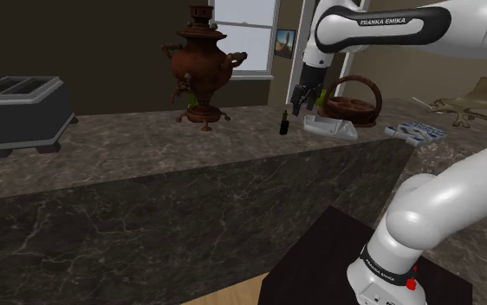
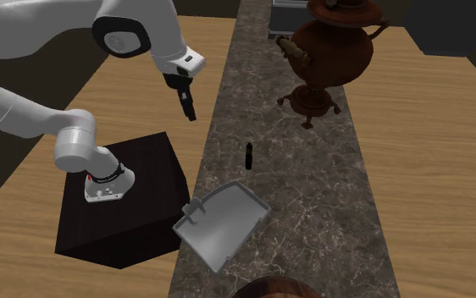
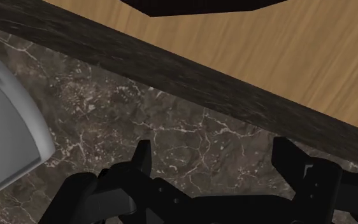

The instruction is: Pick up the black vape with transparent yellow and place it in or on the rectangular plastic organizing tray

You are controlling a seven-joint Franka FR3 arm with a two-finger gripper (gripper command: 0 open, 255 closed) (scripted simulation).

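The pincer [image 1: 305,97] hangs above the desk [image 1: 146,165] with its fingers [image 3: 141,156] spread apart and nothing between them. The vape [image 1: 282,121] stands upright on the desk as a slim dark stick, apart from the pincer, between the brown urn [image 1: 203,69] and the grey tray [image 1: 333,128]. In the second exterior view it stands towards the middle of the desk, while the pincer hovers near the edge on the stand's side. Its yellow part is too small to make out, so I take it for the task's thing by shape and place.

The likeliest failure is tipping. The vape is tall, narrow and on a small base, so a finger that comes down slightly off line would probably knock it over before the pincer closes. Once flat it may roll on the smooth stone and be much harder to pinch.

A grip too near the top could let it swing or slip during the carry. The urn is close enough that a wide approach from that side might clip its legs. At the tray, the raised rim is the hazard: a low carry could catch it and shove the tray towards the basket [image 1: 352,100].
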